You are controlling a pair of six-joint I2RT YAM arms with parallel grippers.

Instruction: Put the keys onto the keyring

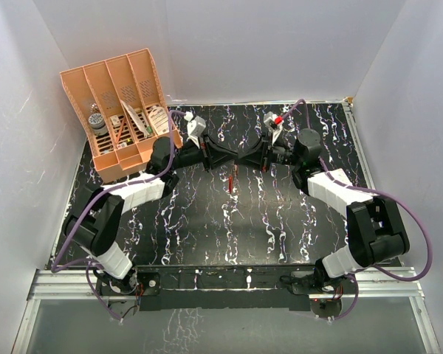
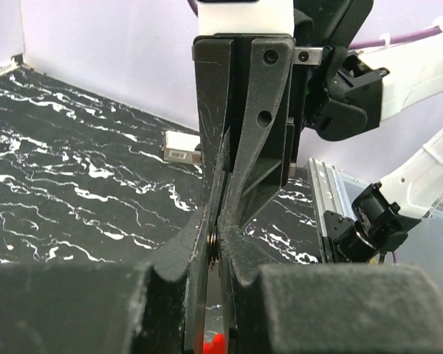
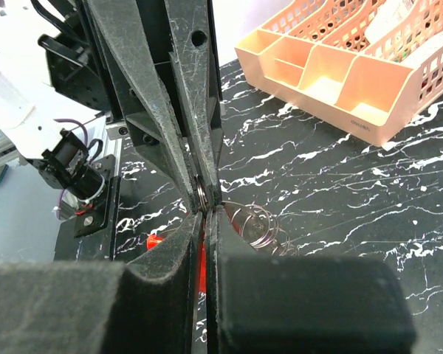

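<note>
- A red elongated loop, taken for the keyring (image 1: 231, 181), is seen just nearer than the small silver metal ring (image 3: 199, 193). Whether it hangs or lies flat cannot be told, and no key can be picked out with certainty.
- The ring is pinched in the tightly drawn fingers of the left gripper (image 2: 215, 247). The right gripper (image 3: 205, 221) is clamped tip to tip against it, and it pinches the ring too.
- So little metal is gripped that the ring could be twisted out or dropped by any sideways shift, or the fingertips jammed together.
- Silvery wire coils (image 3: 255, 221) just beside the ring could be snagged.
- Nearer than the ring, open room for withdrawal is offered by the black white-veined tabletop (image 1: 207, 236).
- Farther back, left of the ring, the left arm is crowded by a peach slotted plastic organiser (image 1: 125, 158). Beyond it, the table is closed off by white walls (image 1: 244, 51).
</note>
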